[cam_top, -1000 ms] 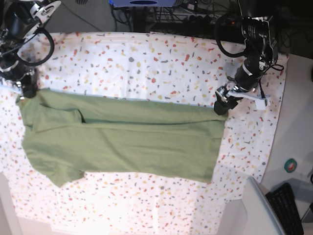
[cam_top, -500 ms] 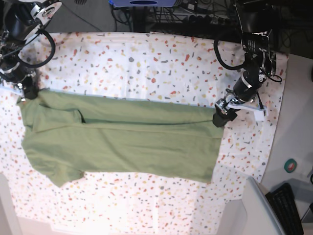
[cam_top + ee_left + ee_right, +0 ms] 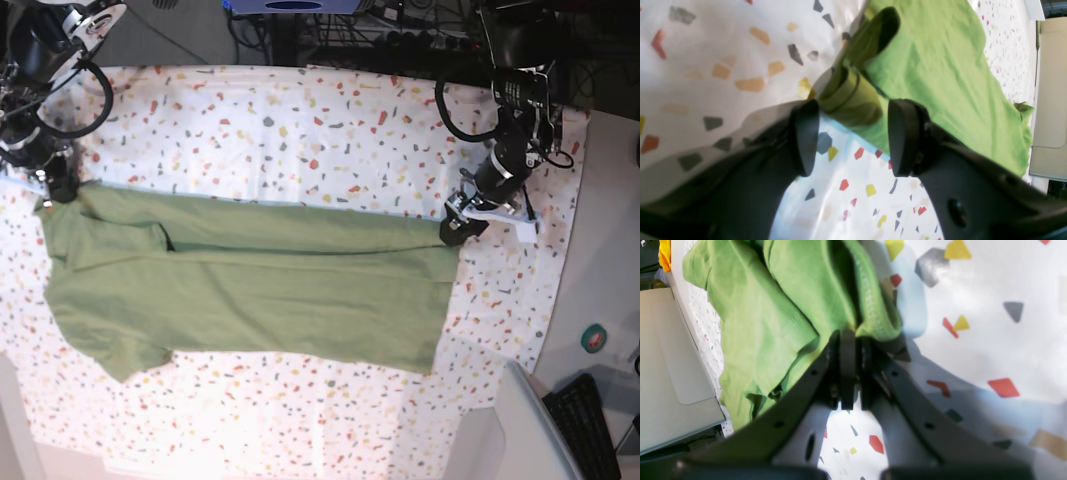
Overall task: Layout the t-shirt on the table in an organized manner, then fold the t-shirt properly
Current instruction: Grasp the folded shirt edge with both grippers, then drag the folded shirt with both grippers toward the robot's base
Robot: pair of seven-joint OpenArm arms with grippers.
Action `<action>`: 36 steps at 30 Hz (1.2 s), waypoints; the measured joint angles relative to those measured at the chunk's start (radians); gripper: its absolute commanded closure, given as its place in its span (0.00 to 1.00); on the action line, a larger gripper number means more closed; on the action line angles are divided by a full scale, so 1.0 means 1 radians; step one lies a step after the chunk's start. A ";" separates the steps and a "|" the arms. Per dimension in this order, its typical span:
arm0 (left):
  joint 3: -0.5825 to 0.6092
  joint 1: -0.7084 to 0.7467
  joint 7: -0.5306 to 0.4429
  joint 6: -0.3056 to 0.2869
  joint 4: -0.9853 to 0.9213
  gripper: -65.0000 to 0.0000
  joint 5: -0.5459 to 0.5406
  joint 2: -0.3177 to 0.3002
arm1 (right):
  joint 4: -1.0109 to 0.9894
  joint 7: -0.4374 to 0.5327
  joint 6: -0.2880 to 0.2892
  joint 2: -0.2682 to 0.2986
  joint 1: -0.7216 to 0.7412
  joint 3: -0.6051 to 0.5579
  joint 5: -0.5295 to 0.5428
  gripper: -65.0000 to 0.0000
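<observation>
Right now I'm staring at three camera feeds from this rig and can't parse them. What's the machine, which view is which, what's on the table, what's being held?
It is a robot with two arms. One picture looks down from above the table, which has a white speckled cloth. The other two come from cameras on each wrist, looking along the fingers.

A green t-shirt lies flat, folded lengthwise. One arm is at each end of its far edge.

The right end effector, at the left of the overhead view, is shut on the t-shirt's edge: the wrist picture shows fabric pinched between its closed fingers.

The left end effector is open, its fingers either side of a rolled corner of the t-shirt without touching it.
</observation>
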 measured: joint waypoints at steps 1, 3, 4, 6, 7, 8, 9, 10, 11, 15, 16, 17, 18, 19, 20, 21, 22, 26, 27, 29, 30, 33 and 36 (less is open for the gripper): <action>0.000 0.000 0.000 0.000 0.000 0.43 0.000 0.000 | 0.000 -0.002 0.000 0.000 0.000 0.000 0.000 1.00; 0.001 0.000 0.000 -0.001 0.000 0.43 -0.001 0.000 | 0.000 -0.002 0.000 0.000 0.000 0.000 0.000 1.00; 0.001 0.000 0.000 -0.001 0.000 0.45 -0.001 0.000 | 0.000 -0.002 0.000 0.000 0.000 0.000 0.000 1.00; 0.001 0.000 0.000 0.000 0.000 0.53 0.000 0.000 | 0.000 -0.002 0.000 0.000 0.000 0.000 0.000 1.00; 0.001 -0.001 0.000 0.000 0.000 0.58 0.000 0.000 | 0.000 -0.002 0.000 0.000 0.000 0.000 0.000 1.00; 0.001 -0.001 0.001 0.002 0.000 0.62 0.000 0.000 | 0.000 -0.002 0.000 0.000 0.000 0.000 0.000 1.00; 0.001 -0.001 0.000 0.004 -0.003 0.66 0.000 0.000 | 0.000 -0.002 0.000 0.000 0.000 0.000 0.000 1.00; 0.001 -0.003 0.000 0.003 -0.013 0.68 0.000 0.000 | 0.000 -0.002 0.000 0.000 0.000 0.000 0.000 1.00; -0.002 -0.003 -0.003 0.003 -0.026 0.70 -0.001 0.000 | 0.000 -0.002 0.000 0.000 0.000 0.000 0.000 1.00; -0.003 -0.053 -0.014 -0.016 -0.107 0.70 -0.019 -0.003 | 0.000 -0.006 0.000 0.003 0.000 0.000 0.000 1.00; -0.003 -0.064 -0.015 -0.015 -0.119 0.70 -0.015 -0.003 | -0.001 -0.007 0.000 0.002 0.000 0.000 0.000 1.00; -0.003 -0.069 -0.015 -0.014 -0.122 0.71 -0.014 -0.002 | -0.001 -0.006 0.000 0.003 0.000 0.000 0.000 1.00; -0.003 -0.069 -0.016 -0.012 -0.122 0.71 -0.015 -0.002 | -0.001 -0.006 0.000 0.003 0.000 0.000 0.000 1.00; -0.002 -0.065 -0.017 -0.015 -0.122 0.71 -0.018 -0.001 | -0.001 -0.006 0.000 0.003 0.000 0.000 0.000 1.00; -0.001 -0.064 -0.024 -0.016 -0.122 0.72 -0.021 0.000 | -0.001 -0.006 0.000 0.003 0.000 0.000 0.000 1.00; -0.001 -0.064 -0.025 -0.016 -0.122 0.76 -0.023 -0.001 | -0.001 -0.006 0.000 0.003 0.000 0.000 0.000 1.00; -0.001 -0.064 -0.023 -0.013 -0.122 0.82 -0.018 -0.001 | -0.001 -0.006 0.000 0.003 0.000 0.000 0.000 1.00; 0.000 -0.060 -0.011 -0.007 -0.124 1.00 -0.012 -0.003 | -0.001 -0.006 0.000 0.003 0.000 0.001 0.000 1.00; 0.000 -0.061 -0.008 -0.007 -0.124 1.00 -0.011 -0.003 | -0.001 -0.006 0.000 0.003 0.000 0.001 0.000 1.00; 0.000 -0.061 -0.007 -0.007 -0.123 1.00 -0.011 -0.003 | -0.001 -0.006 0.000 0.003 0.000 0.001 0.000 1.00; 0.000 -0.060 -0.007 -0.006 -0.117 1.00 -0.010 -0.003 | -0.001 -0.006 0.000 0.003 0.000 0.001 0.000 1.00; 0.002 -0.041 0.089 0.007 -0.035 1.00 0.011 -0.003 | 0.000 -0.007 0.000 0.003 0.000 0.001 0.000 1.00; -0.008 -0.013 0.187 0.018 0.061 1.00 0.027 -0.002 | 0.017 -0.044 -0.004 0.006 0.000 0.001 -0.003 1.00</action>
